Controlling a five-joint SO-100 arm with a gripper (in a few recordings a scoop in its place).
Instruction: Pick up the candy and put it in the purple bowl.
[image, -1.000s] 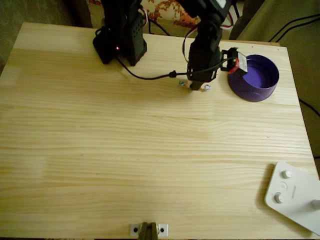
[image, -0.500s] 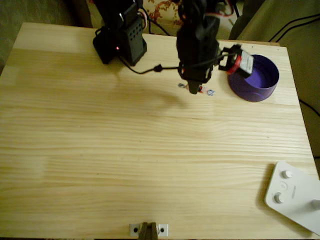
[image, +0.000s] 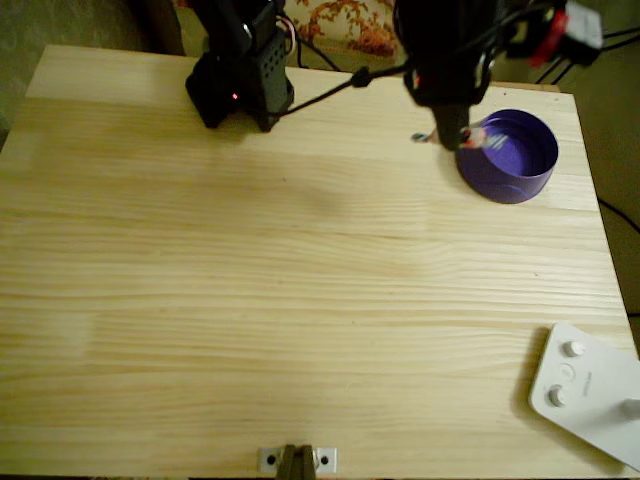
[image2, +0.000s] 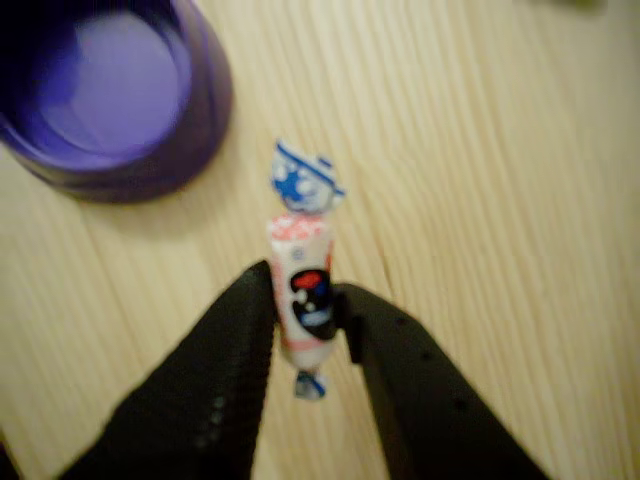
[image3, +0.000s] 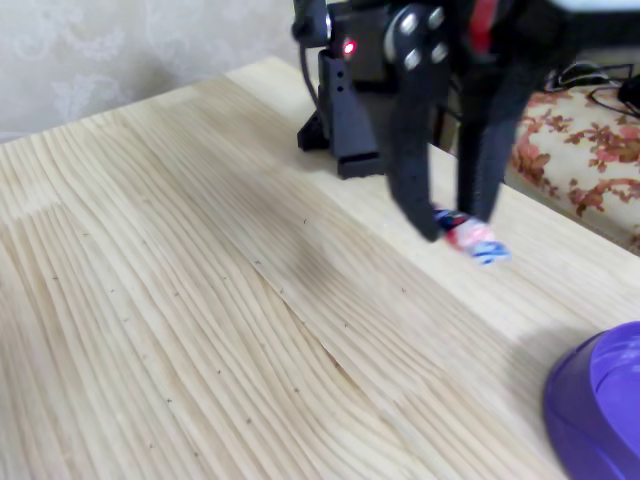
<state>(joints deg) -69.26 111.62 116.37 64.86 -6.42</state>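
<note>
The tool (image2: 308, 320) has the candy (image2: 304, 290) pinched between its two black fingers, gripped across the pinkish-white middle, twisted blue ends poking out either side. It's up off the table (image: 300, 300), carried in the air just beside the purple bowl (image: 510, 157), and from overhead the sweet sits right at the bowl's near rim, on the side facing the arm's base (image: 240, 75). So the pick looks done and the carry is nearly there. What's left, I'd judge: a small push over the rim so the candy hangs above the bowl's hollow, then let go. The bowl looks empty in the wrist view.
</note>
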